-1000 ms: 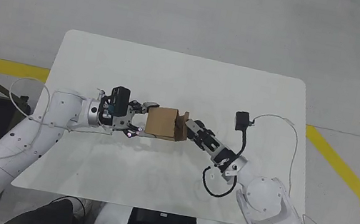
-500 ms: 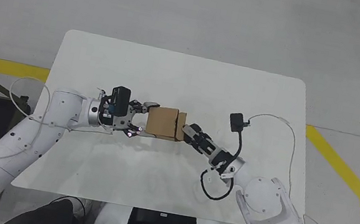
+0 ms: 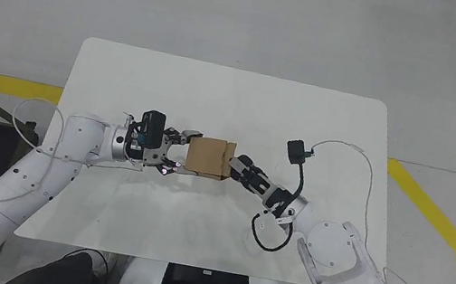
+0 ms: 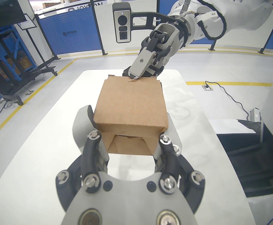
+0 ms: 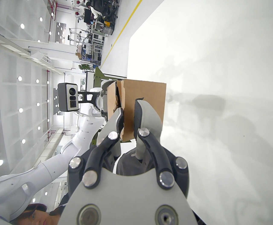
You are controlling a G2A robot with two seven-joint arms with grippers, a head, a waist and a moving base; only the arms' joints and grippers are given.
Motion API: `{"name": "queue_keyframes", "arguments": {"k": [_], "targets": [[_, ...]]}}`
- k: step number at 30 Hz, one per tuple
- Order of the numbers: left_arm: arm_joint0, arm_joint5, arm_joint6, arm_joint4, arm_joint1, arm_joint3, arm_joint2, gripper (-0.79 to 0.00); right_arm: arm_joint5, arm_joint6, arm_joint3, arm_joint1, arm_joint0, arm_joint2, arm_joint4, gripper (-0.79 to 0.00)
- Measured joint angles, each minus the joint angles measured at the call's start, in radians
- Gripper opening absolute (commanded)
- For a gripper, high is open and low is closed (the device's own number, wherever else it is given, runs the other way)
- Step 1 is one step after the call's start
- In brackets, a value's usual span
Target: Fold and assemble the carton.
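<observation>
Nearest the robot, the small brown cardboard carton point(image 3: 207, 157) sat over the white rounded-corner table point(image 3: 218, 94), a little toward 6 o'clock from the table's centre. It was held in the air, well off the surface. The left gripper point(image 4: 128, 119), at the carton's 9 o'clock end, was clamped across it with one finger pressed to each side wall. At the 3 o'clock end the right gripper point(image 5: 129, 108) was pressed against the end flap with its fingers nearly shut.

Over the last second the right gripper had slid in toward 9 o'clock. The end flap that had stood raised was pushed nearly flush, so the carton looked squarer. I judged that end close to shut. The 9 o'clock end gaped open, and the left gripper straddling it would block its folding until the hold shifted.

Farther out, a yellow tape stripe point(image 3: 435, 215) crossed the grey floor beyond the table's 3 o'clock edge. A floor socket with black cord point(image 4: 207, 87) lay well apart from the work.
</observation>
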Motion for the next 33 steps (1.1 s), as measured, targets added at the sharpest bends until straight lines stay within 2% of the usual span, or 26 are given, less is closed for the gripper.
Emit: {"name": "queue_keyframes", "arguments": {"k": [5, 14, 33], "targets": [[-0.001, 0.000, -0.002, 0.000, 0.000, 0.000, 0.000, -0.425, -0.005, -0.006, 0.014, -0.005, 0.017, -0.024, 0.005, -0.745], [0.000, 0.000, -0.002, -0.002, 0.001, 0.008, 0.001, -0.425, -0.018, -0.030, 0.006, -0.007, 0.015, -0.025, 0.008, -0.720], [-0.003, 0.000, -0.005, -0.003, 0.000, 0.007, 0.006, -0.425, -0.041, -0.030, -0.010, -0.007, -0.005, -0.030, 0.019, -0.754]]}}
